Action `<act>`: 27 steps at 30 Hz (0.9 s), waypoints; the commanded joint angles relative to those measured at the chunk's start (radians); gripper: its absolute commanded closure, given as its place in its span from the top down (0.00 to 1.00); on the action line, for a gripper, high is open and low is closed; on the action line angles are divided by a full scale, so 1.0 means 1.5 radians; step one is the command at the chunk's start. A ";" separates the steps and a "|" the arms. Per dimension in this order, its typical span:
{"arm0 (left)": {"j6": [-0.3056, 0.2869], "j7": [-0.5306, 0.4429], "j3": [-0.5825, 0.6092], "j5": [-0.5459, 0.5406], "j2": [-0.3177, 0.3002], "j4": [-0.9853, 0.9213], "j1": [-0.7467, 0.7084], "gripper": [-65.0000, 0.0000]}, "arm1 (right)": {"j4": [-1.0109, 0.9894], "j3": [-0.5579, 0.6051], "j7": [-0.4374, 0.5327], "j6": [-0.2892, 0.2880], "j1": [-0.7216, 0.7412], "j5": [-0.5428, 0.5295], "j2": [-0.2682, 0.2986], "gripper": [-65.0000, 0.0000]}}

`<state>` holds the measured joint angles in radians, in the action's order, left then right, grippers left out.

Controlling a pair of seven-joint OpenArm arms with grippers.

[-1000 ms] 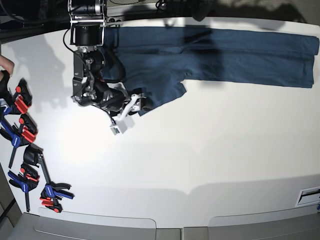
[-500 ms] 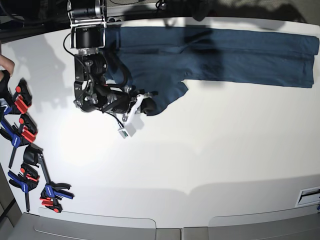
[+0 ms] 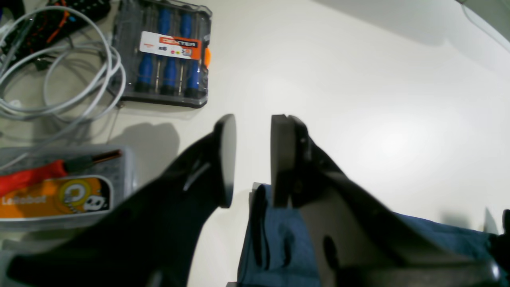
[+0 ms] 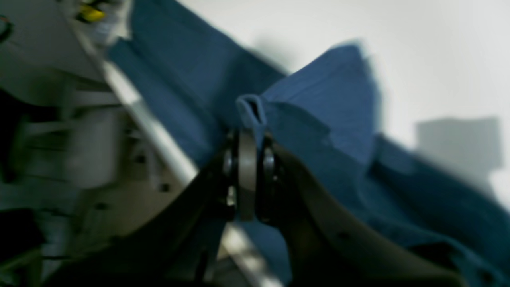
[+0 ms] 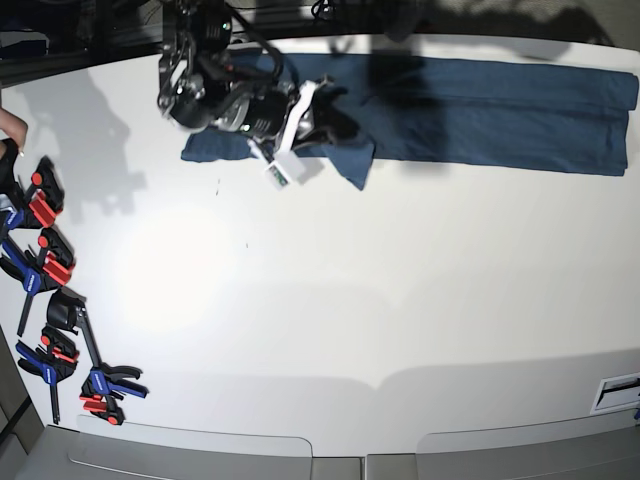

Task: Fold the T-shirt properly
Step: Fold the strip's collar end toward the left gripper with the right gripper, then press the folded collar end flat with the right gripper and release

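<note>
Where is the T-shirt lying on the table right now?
In the base view the T-shirt stretches along the table's far edge, top centre to right; the right gripper pinches a fold left of its middle.

Dark navy T-shirt (image 5: 480,110), wrinkled, laid out as long folded band along table's far edge, one bunched fold pinched between the closed jaws of right gripper (image 4: 249,137), lifted there, rest trailing flat away from that gripper.
</note>
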<state>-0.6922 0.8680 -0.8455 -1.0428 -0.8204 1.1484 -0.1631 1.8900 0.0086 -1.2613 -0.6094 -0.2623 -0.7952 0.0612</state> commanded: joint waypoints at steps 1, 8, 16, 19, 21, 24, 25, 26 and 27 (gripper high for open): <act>-0.004 -0.014 -0.007 -0.014 -0.022 0.010 0.005 0.20 | 0.013 -0.001 0.009 -0.003 -0.010 -0.027 -0.008 0.00; -0.004 -0.014 -0.007 -0.014 -0.022 0.010 0.005 0.20 | 0.013 -0.001 -0.021 -0.018 -0.075 -0.036 -0.035 0.00; -0.004 -0.017 -0.007 -0.016 -0.023 0.010 0.006 0.21 | 0.013 -0.001 -0.023 -0.018 -0.081 -0.037 -0.035 0.03; -0.004 -0.016 -0.007 -0.016 -0.023 0.010 0.005 0.35 | 0.015 -0.001 -0.012 -0.018 -0.080 -0.072 -0.035 0.44; -0.004 -0.012 -0.007 -0.015 -0.023 0.010 0.005 0.40 | 0.026 -0.001 -0.005 -0.018 -0.080 -0.113 -0.035 0.47; -0.004 0.016 -0.007 -0.017 -0.022 0.010 0.003 0.40 | 0.072 -0.001 0.003 -0.018 -0.080 -0.128 -0.035 0.47; -0.004 0.020 -0.007 -0.017 -0.022 0.010 -0.002 0.40 | 0.092 -0.002 0.005 -0.018 -0.080 -0.122 -0.035 0.47; -0.004 0.020 -0.007 -0.016 -0.022 0.010 -0.008 0.40 | 0.110 -0.002 0.011 -0.019 -0.079 -0.109 -0.035 0.47; -0.004 0.019 -0.007 -0.017 -0.022 0.010 -0.019 0.40 | 0.127 -0.002 0.018 -0.019 -0.078 -0.089 -0.035 0.47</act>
<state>-0.6926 0.9138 -0.8455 -1.0485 -0.8211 1.1484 -0.1947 2.0651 0.0055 -1.2533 -0.6315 -0.3824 -0.8959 0.0113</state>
